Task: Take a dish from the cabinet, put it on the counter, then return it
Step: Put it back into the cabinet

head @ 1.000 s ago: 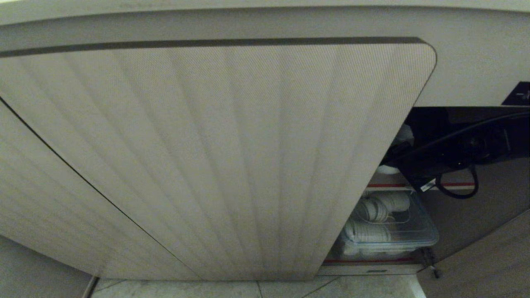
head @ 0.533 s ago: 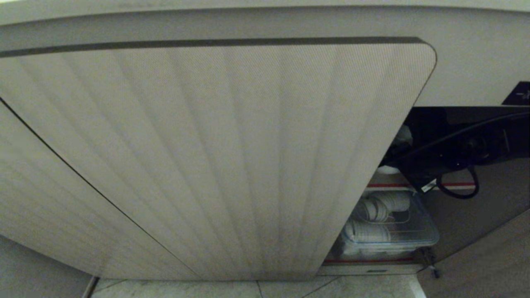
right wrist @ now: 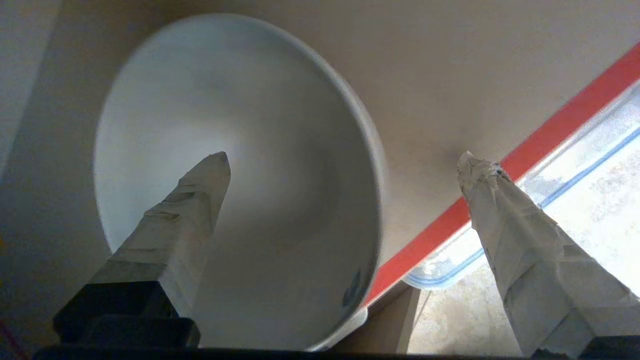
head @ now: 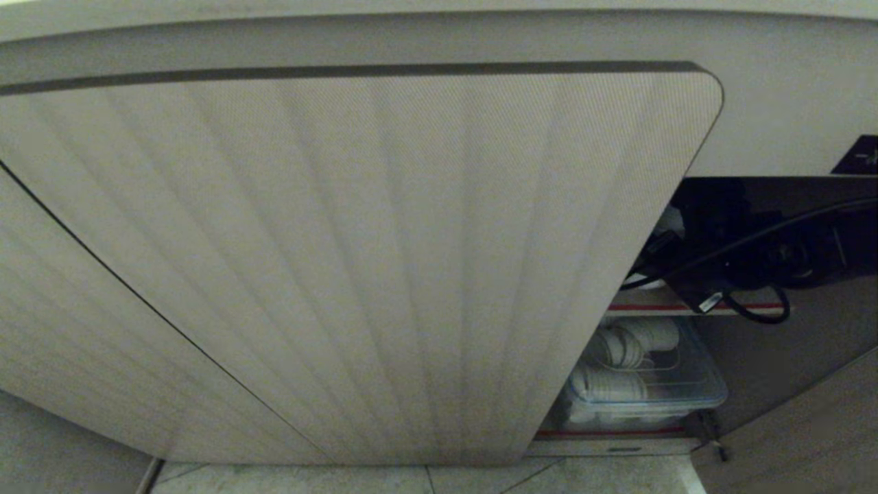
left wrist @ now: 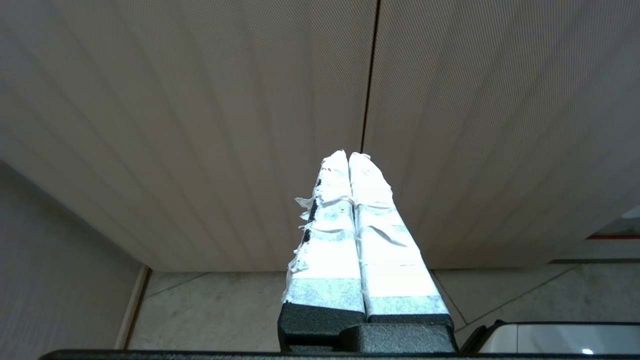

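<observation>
The dish (right wrist: 280, 150) sits on the cabinet's (head: 357, 261) red-edged shelf (right wrist: 505, 175). Below it I see a clear lidded bin (head: 675, 384) holding stacked white bowls (head: 614, 346). The ribbed door hides most of the interior. My right gripper (right wrist: 345, 165) is spread wide, one finger over the dish's hollow, gripping nothing. My left gripper (left wrist: 349, 157) is pressed closed, facing the doors.

We see the bowl (right wrist: 240, 175) on the cabinet's (head: 357, 261) upper shelf (right wrist: 500, 200), above a box (head: 658, 384) of stacked dishes (head: 610, 384).
</observation>
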Tool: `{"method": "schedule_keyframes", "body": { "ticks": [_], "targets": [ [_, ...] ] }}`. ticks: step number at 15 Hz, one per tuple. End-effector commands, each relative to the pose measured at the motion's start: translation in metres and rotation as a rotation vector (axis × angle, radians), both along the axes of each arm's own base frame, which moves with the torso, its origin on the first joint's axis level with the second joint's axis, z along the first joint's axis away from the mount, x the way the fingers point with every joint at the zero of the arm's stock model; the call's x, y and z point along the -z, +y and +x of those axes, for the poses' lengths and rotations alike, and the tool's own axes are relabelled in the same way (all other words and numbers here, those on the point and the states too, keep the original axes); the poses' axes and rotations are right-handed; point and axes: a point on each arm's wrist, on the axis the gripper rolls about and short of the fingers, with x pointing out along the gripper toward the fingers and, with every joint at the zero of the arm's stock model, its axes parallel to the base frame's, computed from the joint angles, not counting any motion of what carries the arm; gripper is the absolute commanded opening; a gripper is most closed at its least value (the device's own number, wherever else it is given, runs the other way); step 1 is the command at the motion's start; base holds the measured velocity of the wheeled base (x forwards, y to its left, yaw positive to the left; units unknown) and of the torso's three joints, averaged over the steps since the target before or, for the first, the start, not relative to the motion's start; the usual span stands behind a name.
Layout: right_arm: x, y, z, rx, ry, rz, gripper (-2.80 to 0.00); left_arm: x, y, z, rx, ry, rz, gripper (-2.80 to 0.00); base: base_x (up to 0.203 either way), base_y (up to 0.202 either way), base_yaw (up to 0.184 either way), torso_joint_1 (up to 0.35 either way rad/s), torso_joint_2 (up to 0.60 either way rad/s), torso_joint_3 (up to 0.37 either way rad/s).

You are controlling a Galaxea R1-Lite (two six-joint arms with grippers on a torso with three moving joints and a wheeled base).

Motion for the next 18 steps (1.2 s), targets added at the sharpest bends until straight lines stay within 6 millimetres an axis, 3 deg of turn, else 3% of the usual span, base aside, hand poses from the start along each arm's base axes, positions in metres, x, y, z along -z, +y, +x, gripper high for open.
{"method": "schedule_keyframes", "body": {
  "ticks": [1,14,18],
  "targets": [
    [-0.003,-0.001,-0.001,-0.002,-0.007,-0.008,0.00,0.000,0.000,0.000,0.000,-0.001,0.000,-2.80,0.000,0.000,0.000,0.000,0.00,0.000],
    [-0.008,-0.006,-0.017,-0.035,-0.024,-0.139,0.00,0.000,0.000,0.000,0.000,-0.001,0.000,-2.80,0.000,0.000,0.000,0.000,0.00,0.000],
    [0.000,-0.009,-0.025,-0.091,-0.074,-0.228,0.00,0.000,0.000,0.000,0.000,-0.001,0.000,-2.80,0.000,0.000,0.000,0.000,0.00,0.000]
  ]
}}
